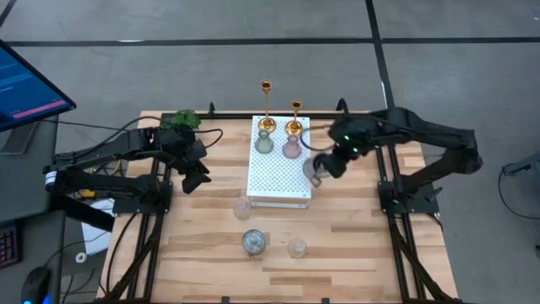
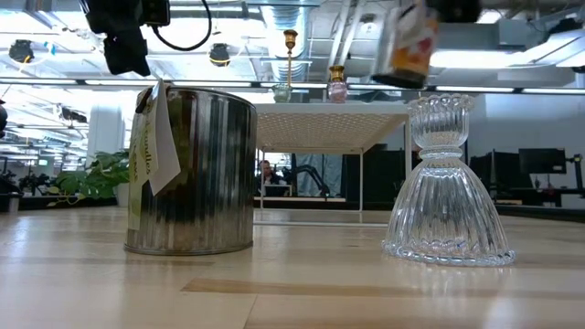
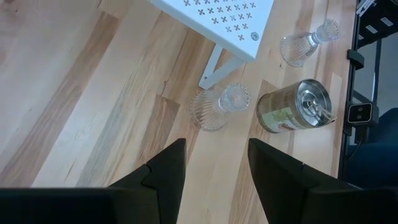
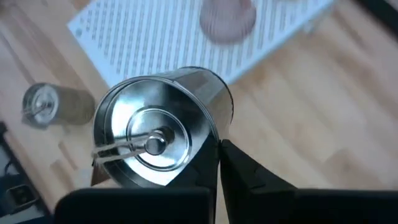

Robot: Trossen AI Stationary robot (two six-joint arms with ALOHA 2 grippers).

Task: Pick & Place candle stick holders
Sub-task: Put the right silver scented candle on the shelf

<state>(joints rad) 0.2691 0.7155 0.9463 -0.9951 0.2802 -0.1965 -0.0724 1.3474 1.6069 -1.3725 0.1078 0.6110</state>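
Two gold candle sticks (image 1: 267, 101) (image 1: 295, 116) stand on their round bases at the far edge of the white dotted board (image 1: 278, 181), with a greenish cup (image 1: 264, 143) and a pinkish cup (image 1: 292, 149) in front of them. My right gripper (image 1: 325, 165) is over the board's right edge, shut on a silvery tin cup (image 4: 155, 137). On the table near the board stand a clear cup (image 1: 242, 207), another silvery tin (image 1: 253, 242) and a second clear cup (image 1: 297, 247). My left gripper (image 1: 196, 177) hangs open left of the board. My right gripper has the silvery tin cup by its rim (image 4: 210, 140), at one side of the closed top. The two fingers are shut together on the thin wall and slant down from above. The cup hangs lifted clear (image 2: 411, 41) above the board, tilted.
A leafy plant (image 1: 181, 121) sits at the far left of the table, behind my left arm. The board stands raised on thin legs (image 3: 211, 65). Bare wood lies along the table's near edge and right of the board. A monitor (image 1: 25, 89) stands off the table's left.
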